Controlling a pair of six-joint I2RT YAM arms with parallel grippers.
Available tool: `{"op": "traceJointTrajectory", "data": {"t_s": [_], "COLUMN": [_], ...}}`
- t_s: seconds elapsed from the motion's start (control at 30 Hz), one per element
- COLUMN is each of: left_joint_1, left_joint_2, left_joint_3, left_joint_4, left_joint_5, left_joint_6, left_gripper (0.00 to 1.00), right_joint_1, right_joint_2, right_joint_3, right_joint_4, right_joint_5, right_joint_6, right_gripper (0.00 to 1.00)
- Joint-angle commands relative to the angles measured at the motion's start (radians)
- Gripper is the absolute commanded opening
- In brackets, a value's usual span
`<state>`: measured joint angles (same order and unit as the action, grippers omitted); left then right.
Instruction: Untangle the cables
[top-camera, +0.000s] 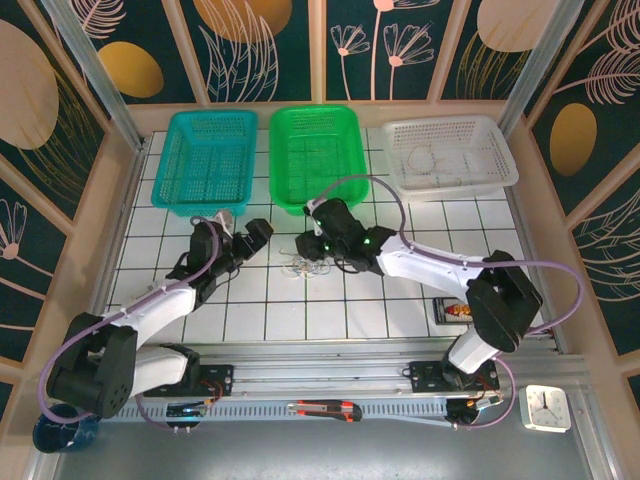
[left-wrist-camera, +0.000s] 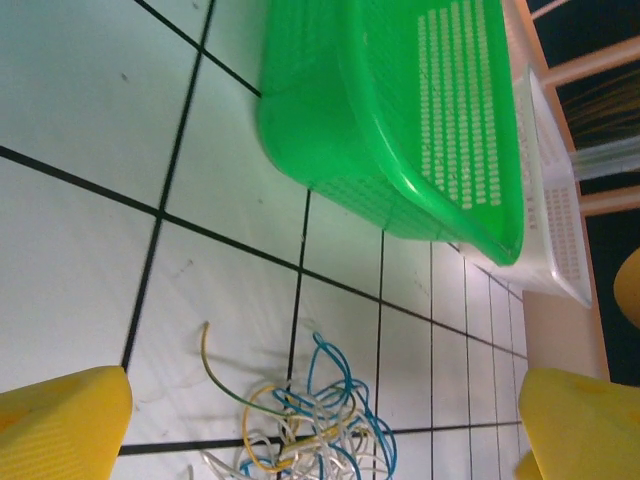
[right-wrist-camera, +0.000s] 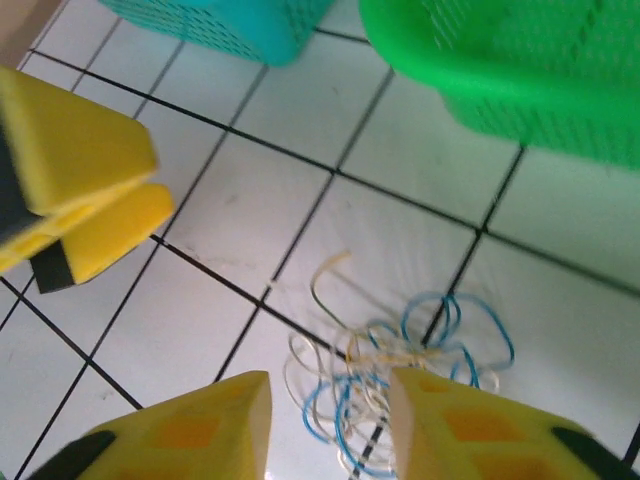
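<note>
**Closing in on the knot, one strand already set apart**

Hovering over the tiled table, the right gripper (right-wrist-camera: 330, 385) has its two yellow fingers a modest way apart. The gap between them is bare, with nothing pinched that I can see. The cables (right-wrist-camera: 370, 365) lie just ahead of and below its fingertips as one small heap of white, blue and pale yellow loops, all crossing one another. One yellowish end strays out of the heap on the side away from the fingers, toward the green basket (right-wrist-camera: 520, 70).

The left gripper (left-wrist-camera: 325, 385) stands beside the same heap with its jaws spread wide and empty. The tangle sits low between its fingers, and a yellow-green tail curls out toward one of them.

I judge the step in hand to be a later pick: one cord already lies apart in the white basket, so the untangling is under way. The next move calls for a fine pinch on a single free end, most likely the stray one. The other gripper should pin the rest of the heap, or the whole clump is likely to lift together.
</note>
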<state>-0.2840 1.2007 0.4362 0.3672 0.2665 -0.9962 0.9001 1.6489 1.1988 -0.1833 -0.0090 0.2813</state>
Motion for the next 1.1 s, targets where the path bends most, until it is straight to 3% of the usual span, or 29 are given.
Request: {"op": "traceJointTrajectory", "data": {"t_s": [0.0,0.2,0.5,1.07], "left_joint_1": [0.053,0.126,0.146,0.147], "left_joint_2": [-0.032,-0.065,-0.077,-0.097], "left_joint_3": [-0.012,-0.016,-0.04,-0.048], "left_joint_4": [0.036,0.004,0.009,0.014], "left_joint_5": [0.052,0.063,0.075,0.083], "left_joint_6": [0.011,0.033,0.026,0.016], "left_gripper": [0.99,0.99,0.99,0.99], "right_joint_1": [0.011,0.031,0.071,0.108], "right_joint_2": [0.115,0.277,0.434,0.541], "right_joint_3": [0.109,0.284,0.416,0.468], "right_joint_4": [-0.139,-0.237,-0.281,-0.328], "right_joint_5": [-0.025,0.001,0.091,0.196], "right_joint_6": [-0.111,-0.184,-0.22,-0.271], "right_gripper": [0.4,0.4,0.41,0.44]}}
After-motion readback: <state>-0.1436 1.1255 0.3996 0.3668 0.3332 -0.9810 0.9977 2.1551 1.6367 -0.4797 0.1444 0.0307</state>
